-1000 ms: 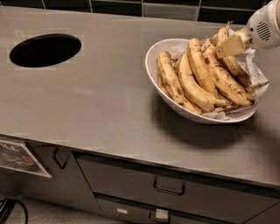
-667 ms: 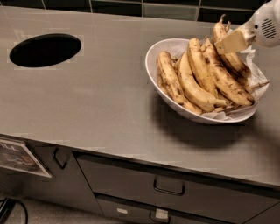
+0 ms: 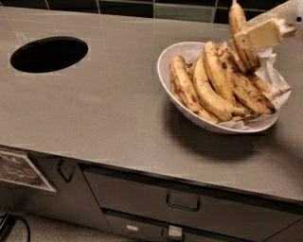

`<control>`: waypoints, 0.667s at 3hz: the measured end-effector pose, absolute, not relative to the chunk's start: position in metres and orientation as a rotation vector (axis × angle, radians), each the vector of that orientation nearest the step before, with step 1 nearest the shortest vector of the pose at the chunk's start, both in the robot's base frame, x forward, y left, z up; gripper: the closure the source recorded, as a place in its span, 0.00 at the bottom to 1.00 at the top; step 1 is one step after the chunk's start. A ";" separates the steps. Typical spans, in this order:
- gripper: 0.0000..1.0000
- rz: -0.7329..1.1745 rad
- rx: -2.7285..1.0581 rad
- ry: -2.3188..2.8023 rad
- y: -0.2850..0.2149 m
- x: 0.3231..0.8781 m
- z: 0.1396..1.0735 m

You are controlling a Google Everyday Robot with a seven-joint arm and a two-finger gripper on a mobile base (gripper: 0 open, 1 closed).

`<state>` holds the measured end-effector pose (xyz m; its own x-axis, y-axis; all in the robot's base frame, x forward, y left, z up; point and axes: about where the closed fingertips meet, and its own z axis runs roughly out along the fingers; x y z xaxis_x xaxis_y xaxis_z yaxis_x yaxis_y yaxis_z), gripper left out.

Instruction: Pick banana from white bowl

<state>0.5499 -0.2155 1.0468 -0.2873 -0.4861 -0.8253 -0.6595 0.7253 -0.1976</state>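
The white bowl [image 3: 164, 66] sits on the right of the grey counter, lined with crumpled white paper [image 3: 276, 72] and holding several bananas [image 3: 208, 87]. My gripper [image 3: 247, 40] comes in from the top right, above the bowl's far side. Its cream fingers [image 3: 260, 33] are shut on the banana [image 3: 236, 20], a slim brown-speckled one. The banana stands nearly upright, its top end near the back wall and its lower end still among the bunch at the bowl's far side.
A round dark hole [image 3: 49, 54] is cut into the counter at the left. A dark tiled wall [image 3: 142, 6] runs along the back. Drawers with handles [image 3: 182, 202] lie below the counter's front edge, and a printed label [image 3: 20, 170] is at the lower left.
My gripper has risen with the banana in it. The banana has tilted up from the bunch to nearly upright. The bowl and the other bananas have not moved.
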 end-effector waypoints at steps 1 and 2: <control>1.00 0.297 -0.913 1.889 -0.212 0.537 1.060; 1.00 0.366 -0.947 1.842 -0.209 0.520 1.074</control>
<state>0.5203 -0.2095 1.0742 -0.2017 -0.4445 -0.8728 -0.7445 0.6486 -0.1583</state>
